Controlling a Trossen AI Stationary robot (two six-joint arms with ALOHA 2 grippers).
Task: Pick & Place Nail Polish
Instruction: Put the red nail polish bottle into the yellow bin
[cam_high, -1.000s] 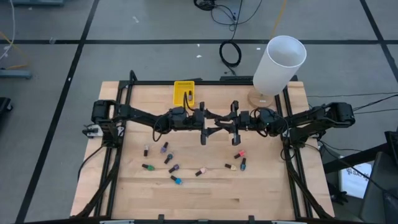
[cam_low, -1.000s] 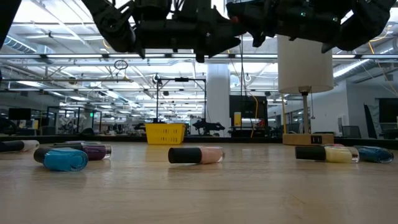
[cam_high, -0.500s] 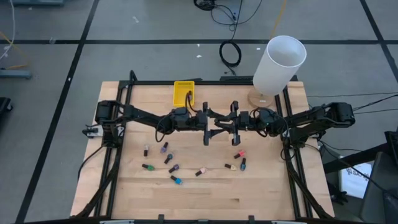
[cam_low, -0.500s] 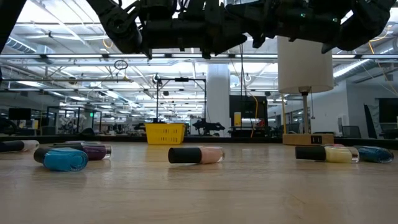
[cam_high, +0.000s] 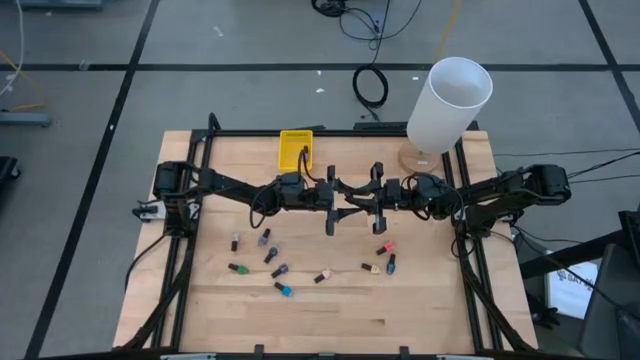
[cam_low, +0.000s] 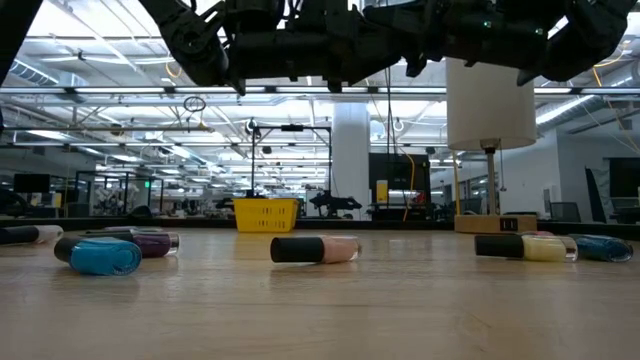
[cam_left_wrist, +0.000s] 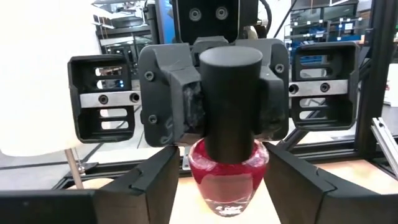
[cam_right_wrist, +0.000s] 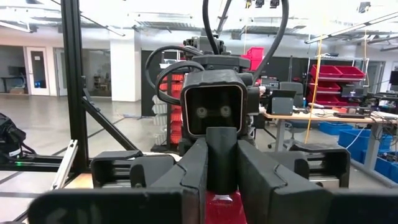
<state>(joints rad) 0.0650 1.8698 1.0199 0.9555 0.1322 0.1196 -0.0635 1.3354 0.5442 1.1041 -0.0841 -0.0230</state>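
Observation:
A red nail polish bottle (cam_left_wrist: 228, 177) with a black cap is held in the air between my two arms, above the table's middle. My right gripper (cam_left_wrist: 229, 118) is shut on it. My left gripper (cam_left_wrist: 227, 193) is open. Its fingers (cam_left_wrist: 152, 186) stand on either side of the red glass body, with a narrow gap showing on one side. In the high view the two grippers meet (cam_high: 345, 207) and hide the bottle. Several other bottles lie on their sides on the table, among them a blue one (cam_low: 100, 255) and a beige one (cam_low: 315, 249). My right gripper pinches the bottle's black cap (cam_left_wrist: 230, 106) between its two finger pads (cam_left_wrist: 186, 115). The fingers come level from the table's right side and lie across the cap. The bottle is lifted clear of the table, and its red body (cam_left_wrist: 227, 186) hangs below the cap.
A small yellow bin (cam_high: 295, 149) stands at the table's far edge, left of centre. A white lamp (cam_high: 450, 100) stands at the far right corner. Loose bottles lie scattered in the table's near half (cam_high: 283, 290). Black frame rails run along the table's sides.
My left gripper has moved a little toward the table's right edge, closing up on my right gripper and the red bottle it holds. My right gripper has kept still.

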